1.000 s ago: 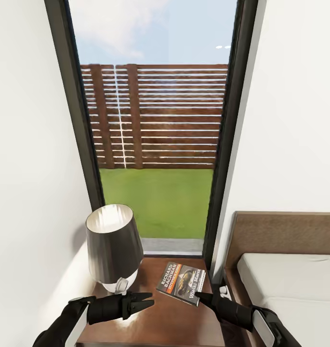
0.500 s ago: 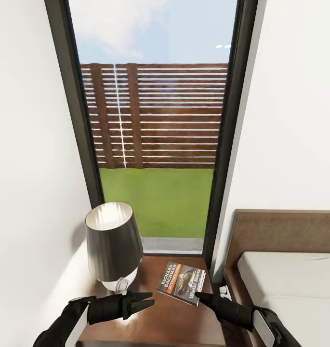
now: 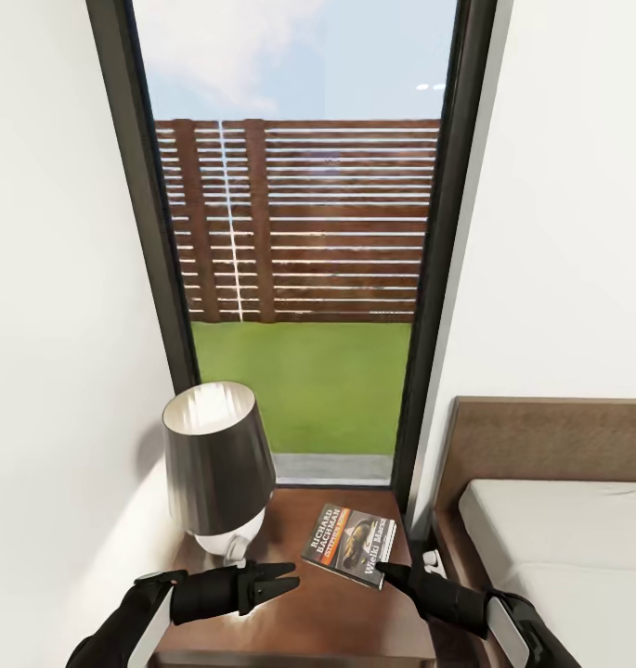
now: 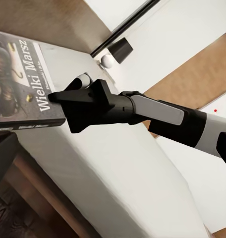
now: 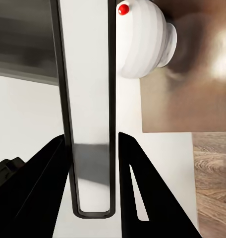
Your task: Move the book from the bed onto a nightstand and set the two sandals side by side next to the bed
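Bedroom corner in a home, simulator render.

Low bed with a pale grey-white mattress (image 3: pixel 559 538) and a flat brown wooden headboard (image 3: pixel 550 441) sits against plain white walls (image 3: pixel 58 278). Just beside it is a low dark brown wooden nightstand with a glossy top (image 3: pixel 308 612), carrying a table lamp with a dark tapered shade on a round white base (image 3: pixel 215 464); a thin dark-covered paperback with an orange band (image 3: pixel 350 543) is held in the right gripper. Between the walls, a tall dark-framed window (image 3: pixel 299 232) looks onto green grass (image 3: pixel 299 380) and a brown slatted fence (image 3: pixel 299 223) under blue sky. Grey-brown wood plank floor (image 5: pixel 212 198) shows in the right wrist view.
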Robot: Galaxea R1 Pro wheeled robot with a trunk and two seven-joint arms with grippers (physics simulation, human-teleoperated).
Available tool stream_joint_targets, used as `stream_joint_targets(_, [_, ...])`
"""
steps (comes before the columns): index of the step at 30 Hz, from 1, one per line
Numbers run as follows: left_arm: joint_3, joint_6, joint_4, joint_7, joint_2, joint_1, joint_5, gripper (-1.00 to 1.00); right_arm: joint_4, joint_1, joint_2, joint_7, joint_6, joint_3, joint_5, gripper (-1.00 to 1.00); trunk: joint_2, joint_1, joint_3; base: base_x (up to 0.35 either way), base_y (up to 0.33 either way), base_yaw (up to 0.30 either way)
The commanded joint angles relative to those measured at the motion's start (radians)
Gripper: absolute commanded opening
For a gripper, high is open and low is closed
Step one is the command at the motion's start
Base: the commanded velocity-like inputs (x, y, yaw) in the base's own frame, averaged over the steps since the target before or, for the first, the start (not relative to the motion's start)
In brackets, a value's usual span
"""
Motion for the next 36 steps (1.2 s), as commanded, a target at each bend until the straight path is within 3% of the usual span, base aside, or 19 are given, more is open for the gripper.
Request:
stream_joint_targets(1, [-0.005,0.011,0.000,0.000,0.001,-0.001,0.009,1.00,0.000,-0.001,0.000,0.002,0.006,-0.003,-0.002,-1.00,-0.008,0.004,-0.004,0.000,0.000,0.000])
stream_joint_targets(36, [-0.005,0.011,0.000,0.000,0.001,-0.001,0.009,1.00,-0.001,-0.001,-0.001,0.007,0.005,-0.003,-0.004,-1.00,-0.253,0.138,-0.114,0.000,0.000,0.000])
